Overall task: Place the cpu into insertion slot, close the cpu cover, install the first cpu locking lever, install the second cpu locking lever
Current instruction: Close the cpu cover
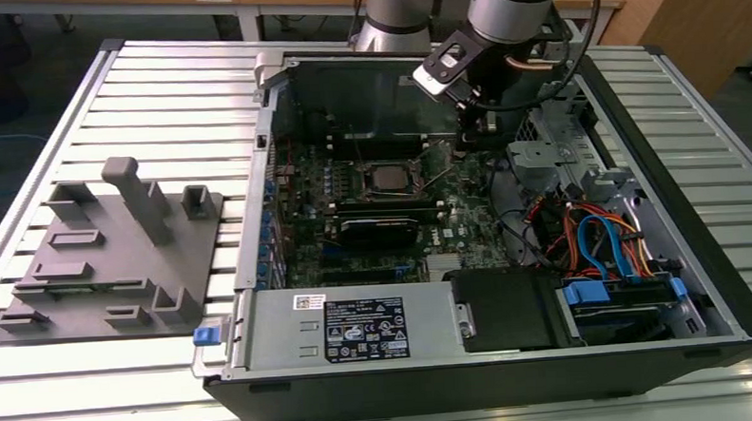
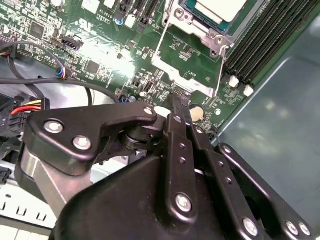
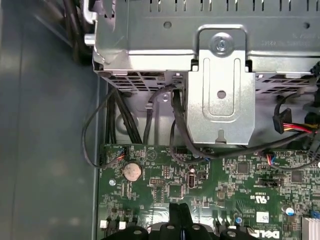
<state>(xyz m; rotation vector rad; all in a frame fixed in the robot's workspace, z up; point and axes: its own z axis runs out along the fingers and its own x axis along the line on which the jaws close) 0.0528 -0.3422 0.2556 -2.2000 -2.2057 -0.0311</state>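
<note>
In the exterior view, looking down into an open computer case [image 1: 715, 253] on a slatted table [image 1: 155, 96], with a grey moulded fixture [image 1: 111, 251] on the exterior view's left. Arm [image 1: 514, 5] reaching in from the far side, gripper [image 1: 475, 135] low over the far part of the green board [image 1: 466, 230], to the exterior view's right of the cpu [image 1: 385, 178], near it but apart. Large grey labelled box [image 1: 343, 331] along the near wall, orange and blue cables [image 1: 600, 243] on the exterior view's right. In the second wrist view, cpu [image 2: 217, 7] already seated in the insertion slot [image 2: 210, 27], grey top up. cpu cover [image 2: 175, 77] swung open away from the slot, green board showing through its window. Black fingers [image 2: 180, 150] drawn together with nothing seen between them, gripper [image 2: 177, 102] tip just beside the cover's free edge; cannot tell whether touching. In the first wrist view, gripper [image 3: 179, 210] tip over the board [image 3: 225, 195], with a coin cell [image 3: 132, 171] nearby, black cables [image 3: 120, 125] and a silvery bracket [image 3: 220, 95] beyond the board's edge
</note>
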